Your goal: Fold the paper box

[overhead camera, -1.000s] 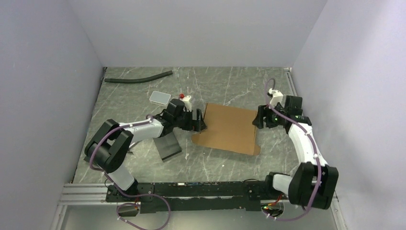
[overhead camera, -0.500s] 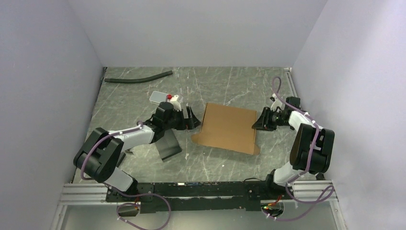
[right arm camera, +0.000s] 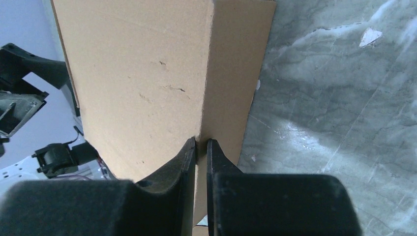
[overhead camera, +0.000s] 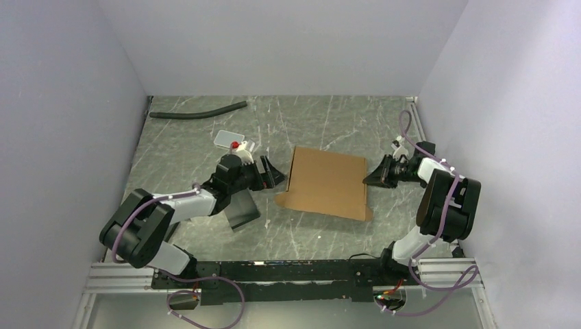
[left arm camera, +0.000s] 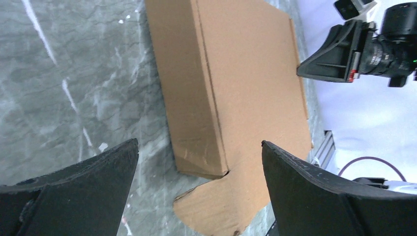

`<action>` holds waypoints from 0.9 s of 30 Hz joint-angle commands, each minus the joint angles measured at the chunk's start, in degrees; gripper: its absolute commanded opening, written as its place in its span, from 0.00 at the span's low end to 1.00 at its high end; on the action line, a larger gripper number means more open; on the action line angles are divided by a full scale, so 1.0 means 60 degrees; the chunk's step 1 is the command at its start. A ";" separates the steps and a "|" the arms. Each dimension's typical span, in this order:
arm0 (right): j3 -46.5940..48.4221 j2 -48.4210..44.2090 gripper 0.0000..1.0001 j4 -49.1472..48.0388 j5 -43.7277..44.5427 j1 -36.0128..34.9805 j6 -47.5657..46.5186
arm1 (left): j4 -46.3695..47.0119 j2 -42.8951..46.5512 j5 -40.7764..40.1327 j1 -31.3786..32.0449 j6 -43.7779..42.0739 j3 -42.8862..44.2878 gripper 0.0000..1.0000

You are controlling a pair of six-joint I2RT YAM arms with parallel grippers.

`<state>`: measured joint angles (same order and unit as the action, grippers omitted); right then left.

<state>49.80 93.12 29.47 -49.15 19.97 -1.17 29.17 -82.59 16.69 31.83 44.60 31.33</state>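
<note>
My right gripper (right arm camera: pixel 201 141) is squeezed nearly together at the right edge of the paper box (overhead camera: pixel 327 181), and cardboard sits between the fingers. My left gripper (left arm camera: pixel 199 145) stands spread wide off its left side. The box lies flat between my arms, seemingly near-square from above, so its long axis is hard to call.

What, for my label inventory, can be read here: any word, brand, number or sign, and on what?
None: no readable text in any view.
On the plain brown cardboard paper box: blank faces.
On the black flat rectangular slab: no lettering visible.
On the small clear flat plastic piece: too small to tell.
</note>
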 commanded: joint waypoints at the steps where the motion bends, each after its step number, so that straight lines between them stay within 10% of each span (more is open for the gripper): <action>1: 0.0230 0.0469 0.05 -0.0059 0.0453 0.0151 -0.0270 | 0.1735 -0.0662 0.0781 -0.0033 0.0701 0.0057 0.99; 27: 0.0350 0.0877 0.03 0.0024 0.0429 0.0436 -0.0326 | 0.5286 -0.4364 0.2742 0.0021 0.3512 0.0962 0.99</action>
<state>51.07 96.60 31.24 -52.86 22.15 -1.21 51.88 -106.24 30.00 31.68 59.22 35.18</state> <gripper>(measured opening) 0.122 0.992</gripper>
